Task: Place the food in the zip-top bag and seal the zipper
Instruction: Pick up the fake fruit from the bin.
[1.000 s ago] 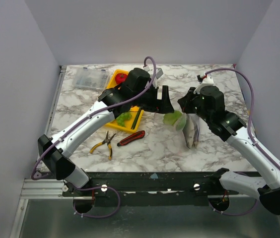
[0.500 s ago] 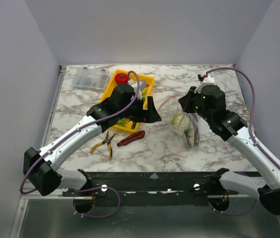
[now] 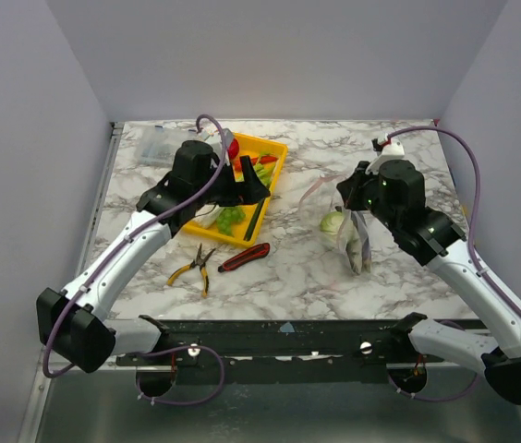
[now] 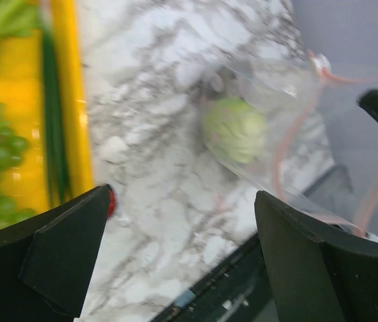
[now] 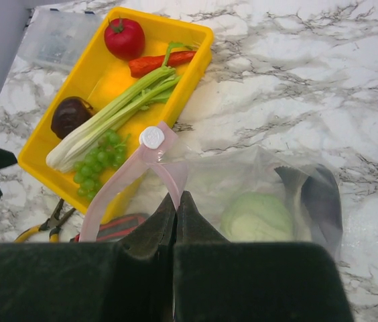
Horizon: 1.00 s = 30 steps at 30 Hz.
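At tray [image 3: 277, 152] edge, L gripper [image 4: 182, 198] gapes empty; R gripper [image 5: 177, 201] pinches zip-top bag [image 5: 263, 176], prob. at zipper [image 5: 118, 184]; cabbage [image 5: 256, 218] inside.

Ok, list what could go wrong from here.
The right jaws pinch only a sliver of the zipper; the zip-top bag, weighted by the cabbage, could slip free.
The mouth is held at one point, so it may sag shut before the next item.
The leek lies against the grapes; grabbing one may drag the other.

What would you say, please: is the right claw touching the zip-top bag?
Touching: the right wrist view shows the right claw clamped shut on the zip-top bag at its pink zipper.
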### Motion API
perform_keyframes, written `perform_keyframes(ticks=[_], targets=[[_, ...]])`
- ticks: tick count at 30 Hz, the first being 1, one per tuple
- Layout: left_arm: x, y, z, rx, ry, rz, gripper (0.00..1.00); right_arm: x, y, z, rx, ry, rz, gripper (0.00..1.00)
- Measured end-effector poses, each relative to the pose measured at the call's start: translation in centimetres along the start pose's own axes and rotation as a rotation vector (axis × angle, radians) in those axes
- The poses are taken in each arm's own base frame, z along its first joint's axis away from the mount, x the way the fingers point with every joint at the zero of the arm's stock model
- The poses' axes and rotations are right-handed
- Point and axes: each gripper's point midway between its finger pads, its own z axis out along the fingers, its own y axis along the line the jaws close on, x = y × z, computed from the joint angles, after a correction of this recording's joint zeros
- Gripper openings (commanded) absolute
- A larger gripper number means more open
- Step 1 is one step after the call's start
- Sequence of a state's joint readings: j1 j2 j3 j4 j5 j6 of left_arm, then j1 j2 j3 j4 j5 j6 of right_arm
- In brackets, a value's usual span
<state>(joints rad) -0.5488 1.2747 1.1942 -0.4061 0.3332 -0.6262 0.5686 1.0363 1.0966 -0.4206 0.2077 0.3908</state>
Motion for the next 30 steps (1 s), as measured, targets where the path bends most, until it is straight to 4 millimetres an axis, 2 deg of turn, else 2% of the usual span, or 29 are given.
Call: perform_keyframes(ticks=[3, 7, 12, 15, 18, 25, 27, 28, 30], targets=[[-1.8, 3.7, -0.5, -0.133, -0.067, 0.024, 0.92, 0.0, -0.1, 0.0, 0.004, -0.002, -0.006, 0.01], [-2.4, 8.6, 0.1, -0.34, -0.076, 0.067, 0.92, 0.0, -0.2, 0.0, 0.007, -0.003, -0.012, 0.01], [-4.4, 17.1, 2.9, -0.675, 0.004, 0.083, 0.92, 0.2, -0.3, 0.1, 0.009, 0.001, -0.025, 0.01], [-4.9, 21.2, 3.9, -0.814, 0.062, 0.11, 0.93, 0.4, -0.5, 0.1, 0.014, 0.005, -0.031, 0.01], [-5.0, 23.6, 4.4, -0.883, 0.119, 0.125, 0.93, 0.5, -0.6, 0.2, 0.017, 0.007, -0.042, 0.01], [-5.5, 26.8, 6.0, -0.946, 0.195, 0.12, 0.91, 0.5, -0.8, 0.1, 0.022, 0.003, -0.065, 0.01], [-4.8, 27.9, 6.2, -0.969, 0.231, 0.113, 0.87, 0.6, -0.9, 0.1, 0.026, 0.004, -0.07, 0.0], [-4.2, 28.5, 6.2, -0.982, 0.253, 0.109, 0.8, 0.6, -1.0, 0.1, 0.026, 0.004, -0.073, 0.0], [-3.2, 29.3, 6.2, -1.004, 0.293, 0.103, 0.8, 0.9, -1.1, 0.2, 0.028, 0.007, -0.075, 0.0]])
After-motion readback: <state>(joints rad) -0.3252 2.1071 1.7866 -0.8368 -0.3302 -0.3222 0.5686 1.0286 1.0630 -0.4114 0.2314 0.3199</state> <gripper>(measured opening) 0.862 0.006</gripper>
